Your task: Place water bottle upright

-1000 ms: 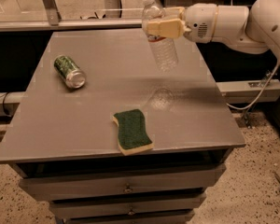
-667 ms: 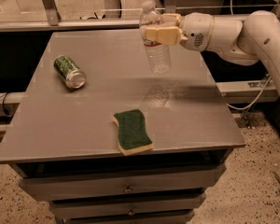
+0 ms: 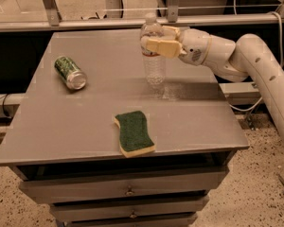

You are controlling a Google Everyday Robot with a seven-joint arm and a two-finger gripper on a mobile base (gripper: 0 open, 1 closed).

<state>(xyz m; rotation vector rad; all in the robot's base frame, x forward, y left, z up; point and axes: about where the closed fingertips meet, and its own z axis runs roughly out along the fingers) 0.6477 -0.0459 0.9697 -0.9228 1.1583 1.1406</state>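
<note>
The water bottle [image 3: 154, 63] is a clear ribbed plastic bottle with a white cap. It is upright at the right middle of the grey table [image 3: 85, 122], with its base at or just above the tabletop. My gripper [image 3: 154, 40] reaches in from the right on a white arm and is shut on the bottle's upper part, near the label. The cream fingers [image 3: 161, 46] hide most of the label.
A green metal can [image 3: 69, 72] lies on its side at the left of the table. A green and yellow sponge [image 3: 135, 132] lies near the front edge. Drawers are below the tabletop. A railing runs behind the table.
The gripper has carried the bottle slightly left and downward, closer to the tabletop. The can and sponge have not moved.
</note>
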